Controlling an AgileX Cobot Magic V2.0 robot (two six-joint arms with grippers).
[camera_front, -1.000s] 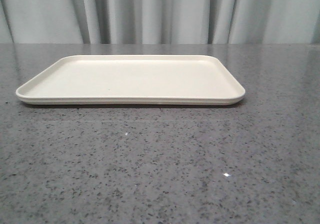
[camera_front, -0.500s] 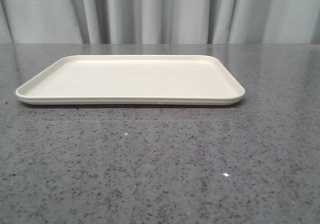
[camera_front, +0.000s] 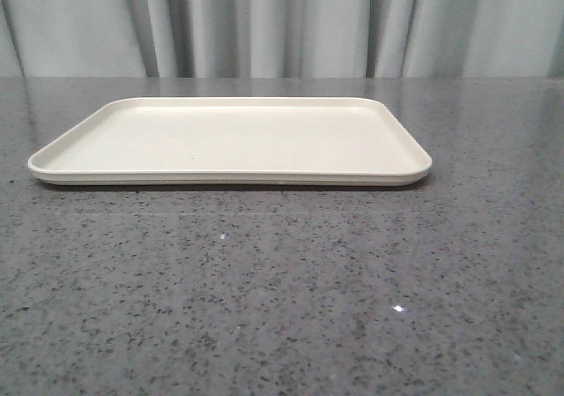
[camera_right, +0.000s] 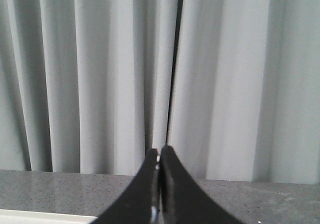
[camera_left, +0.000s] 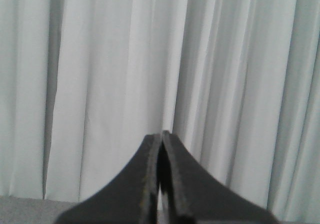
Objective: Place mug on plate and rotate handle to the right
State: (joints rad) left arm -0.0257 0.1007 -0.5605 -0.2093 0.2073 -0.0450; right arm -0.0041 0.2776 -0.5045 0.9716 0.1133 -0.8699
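The cream rectangular plate (camera_front: 229, 140) lies empty on the grey speckled table in the front view, toward the back. A strip of its rim (camera_right: 45, 216) also shows in the right wrist view. The mug and its handle are out of view in every frame. Neither arm shows in the front view. My left gripper (camera_left: 161, 134) is shut and empty, raised and facing the curtain. My right gripper (camera_right: 159, 150) is shut and empty, raised above the table and facing the curtain.
A pale pleated curtain (camera_front: 282, 21) hangs along the table's far edge. The grey speckled tabletop (camera_front: 282, 299) stretches in front of the plate and to both sides of it.
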